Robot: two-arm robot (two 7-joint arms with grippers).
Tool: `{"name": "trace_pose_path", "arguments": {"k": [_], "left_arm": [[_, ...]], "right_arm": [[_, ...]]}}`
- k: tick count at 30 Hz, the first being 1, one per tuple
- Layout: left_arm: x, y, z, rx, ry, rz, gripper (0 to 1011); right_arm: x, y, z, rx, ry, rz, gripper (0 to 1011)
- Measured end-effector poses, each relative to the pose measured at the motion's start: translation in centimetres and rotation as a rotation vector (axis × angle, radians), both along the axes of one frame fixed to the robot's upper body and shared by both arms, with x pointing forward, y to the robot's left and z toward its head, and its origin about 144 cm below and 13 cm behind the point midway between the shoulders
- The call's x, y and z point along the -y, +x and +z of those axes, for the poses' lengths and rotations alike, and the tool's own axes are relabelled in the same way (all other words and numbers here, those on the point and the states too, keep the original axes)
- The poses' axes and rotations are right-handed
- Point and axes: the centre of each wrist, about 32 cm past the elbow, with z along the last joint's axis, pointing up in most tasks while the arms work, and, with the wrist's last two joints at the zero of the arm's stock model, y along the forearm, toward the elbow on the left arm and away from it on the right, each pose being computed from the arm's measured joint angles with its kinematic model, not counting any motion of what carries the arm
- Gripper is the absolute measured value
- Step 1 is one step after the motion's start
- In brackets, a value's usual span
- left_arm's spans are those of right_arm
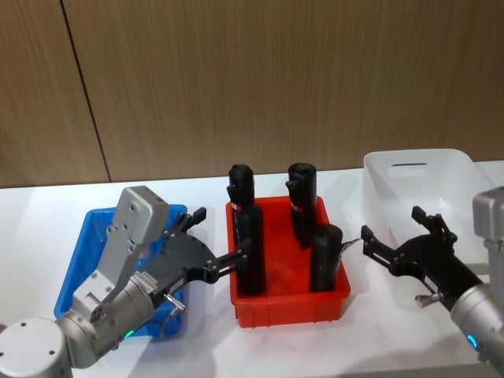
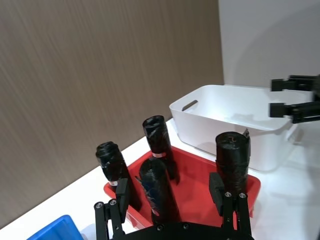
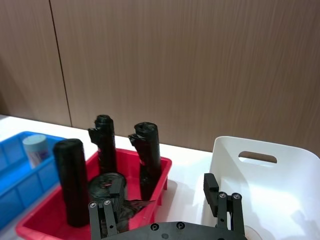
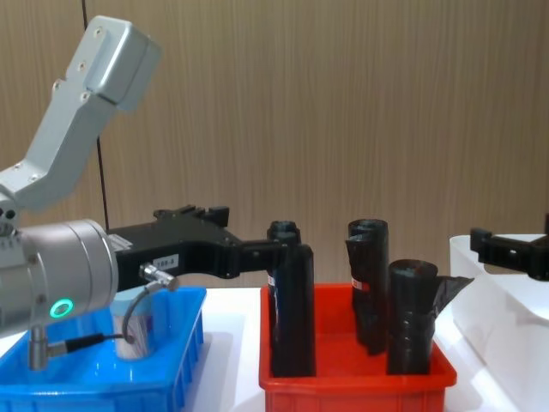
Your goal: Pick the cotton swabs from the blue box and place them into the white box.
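The blue box [image 1: 79, 264] sits at the table's left, largely covered by my left arm. One jar of cotton swabs [image 3: 36, 149] with a pale blue lid stands inside it, also seen as the clear jar [image 4: 137, 330] behind my wrist cable. My left gripper [image 1: 216, 236] hovers open and empty over the blue box's right edge, pointing at the red bin. The white box [image 1: 425, 169] stands at the far right. My right gripper [image 1: 394, 226] hangs open and empty in front of it, between white box and red bin.
A red bin [image 1: 287, 303] in the middle holds several tall black rolls [image 1: 250, 252], close to both grippers' fingertips. A wooden wall rises behind the table. Bare white tabletop lies in front of the bins.
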Motion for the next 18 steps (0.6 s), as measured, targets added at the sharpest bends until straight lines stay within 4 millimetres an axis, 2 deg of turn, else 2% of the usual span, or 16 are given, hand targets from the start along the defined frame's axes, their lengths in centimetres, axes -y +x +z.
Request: {"name": "trace_pose_path", "arguments": {"k": [8, 18], "left_arm": [[1.1, -0.8, -0.1, 0.035, 0.003, 0.07, 1004], [2.4, -1.8, -0.2, 0.082, 0.001, 0.16, 1004]], "right_arm": [[-0.9, -1.9, 0.3, 0.021, 0.035, 0.004, 1002], [-1.0, -2.3, 0.4, 0.024, 0.041, 0.004, 1002]]}}
